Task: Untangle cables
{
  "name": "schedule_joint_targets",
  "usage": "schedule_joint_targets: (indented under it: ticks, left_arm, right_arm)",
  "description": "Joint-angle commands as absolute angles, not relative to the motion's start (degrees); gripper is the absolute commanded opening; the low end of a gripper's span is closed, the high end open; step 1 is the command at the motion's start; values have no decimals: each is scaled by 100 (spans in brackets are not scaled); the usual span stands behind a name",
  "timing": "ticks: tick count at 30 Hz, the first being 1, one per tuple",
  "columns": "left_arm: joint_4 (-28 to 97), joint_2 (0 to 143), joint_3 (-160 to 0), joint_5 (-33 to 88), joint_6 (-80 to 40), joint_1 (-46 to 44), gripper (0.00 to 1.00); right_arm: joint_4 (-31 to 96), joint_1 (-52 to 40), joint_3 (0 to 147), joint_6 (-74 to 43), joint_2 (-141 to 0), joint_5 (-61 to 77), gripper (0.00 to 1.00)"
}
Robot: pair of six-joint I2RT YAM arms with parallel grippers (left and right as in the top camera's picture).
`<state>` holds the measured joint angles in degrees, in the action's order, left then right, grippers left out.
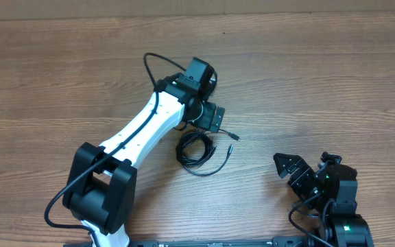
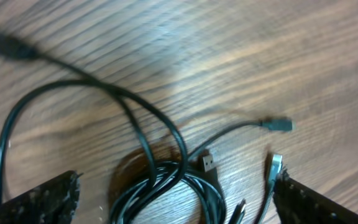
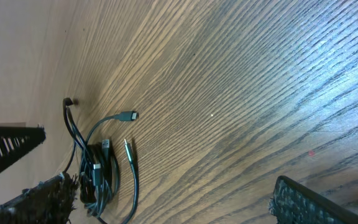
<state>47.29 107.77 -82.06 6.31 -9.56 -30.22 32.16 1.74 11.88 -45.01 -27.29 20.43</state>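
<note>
A tangled bundle of black cables [image 1: 196,149] lies on the wooden table near the middle. Its loops and loose plug ends show in the left wrist view [image 2: 166,186] and small at the lower left of the right wrist view [image 3: 95,174]. One plug end [image 1: 233,136] sticks out to the right. My left gripper [image 1: 214,120] is open just above the bundle's far edge, its fingers either side of the coil [image 2: 176,208]. My right gripper [image 1: 295,169] is open and empty at the table's front right, well away from the cables.
The wooden table [image 1: 321,75] stretches bare around the bundle. The left arm [image 1: 142,130] slants from the front left toward the centre, with its own cable [image 1: 158,65] looping behind the wrist.
</note>
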Motion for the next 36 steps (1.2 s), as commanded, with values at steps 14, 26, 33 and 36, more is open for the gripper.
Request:
schedule_joint_targets:
  ticks: [14,26,33,36]
  left_arm:
    - [4906,11297,-8169,598,797,-3122,90]
    - [4482,11937,-8169,552,878,-3116,98]
    - [4062,11970,-8169,554,489,-3116,82]
    - [4045,11970,-8169,554,486,-3116,72]
  right_arm:
    - [3221,156,1282,-4493,-2731,1758,100]
    - [3223,156,1282,-4491,-2731,1500,100]
    - [3223,156,1282,-4491,-2762,1498,100]
    - [3227,156,1282,-4491,-2810,1500,100]
